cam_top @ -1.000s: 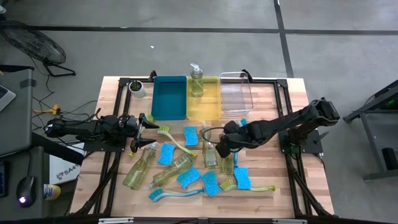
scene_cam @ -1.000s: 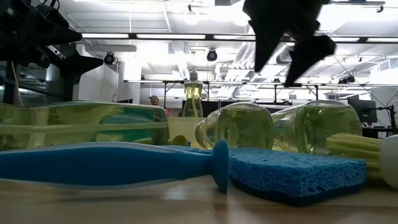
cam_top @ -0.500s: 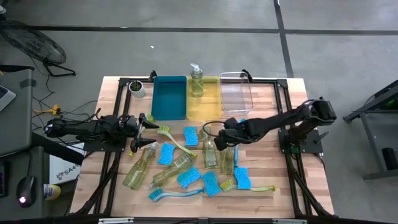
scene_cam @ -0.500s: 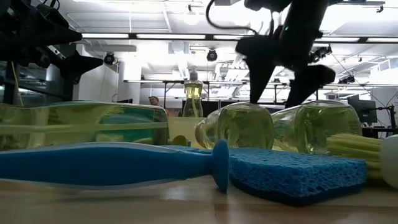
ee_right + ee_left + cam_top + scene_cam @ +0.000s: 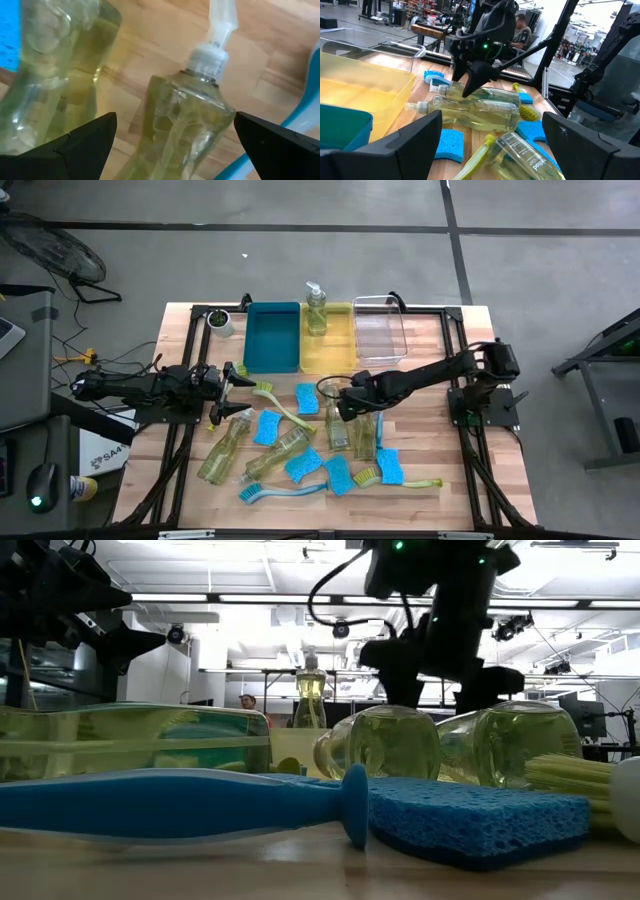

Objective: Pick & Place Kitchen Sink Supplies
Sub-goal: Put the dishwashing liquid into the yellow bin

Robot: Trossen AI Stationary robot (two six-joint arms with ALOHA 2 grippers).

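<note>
My right gripper (image 5: 345, 402) is open and hovers low over two clear soap bottles lying side by side (image 5: 338, 428) (image 5: 363, 436). In the right wrist view its fingers stand either side of one bottle's shoulder (image 5: 190, 125), below the white pump neck (image 5: 214, 57), without touching it. The neighbouring bottle (image 5: 60, 75) lies beside it. My left gripper (image 5: 228, 380) waits open near the table's left edge. Blue sponges (image 5: 307, 398) (image 5: 268, 427) and a yellow-green brush (image 5: 275, 400) lie flat between the arms. One more bottle (image 5: 316, 310) stands upright in the yellow bin.
Teal (image 5: 272, 337), yellow (image 5: 330, 350) and clear (image 5: 380, 330) bins line the far edge, with a white cup (image 5: 220, 322) at their left. Two more bottles (image 5: 225, 448) (image 5: 277, 450), a blue brush (image 5: 280, 488), another yellow-green brush (image 5: 405, 480) and sponges (image 5: 338, 475) (image 5: 388, 465) crowd the near half.
My right gripper has moved mostly straight down, from above the two lying bottles to just over their pump ends. It has stayed open. Nothing on the table has shifted.
</note>
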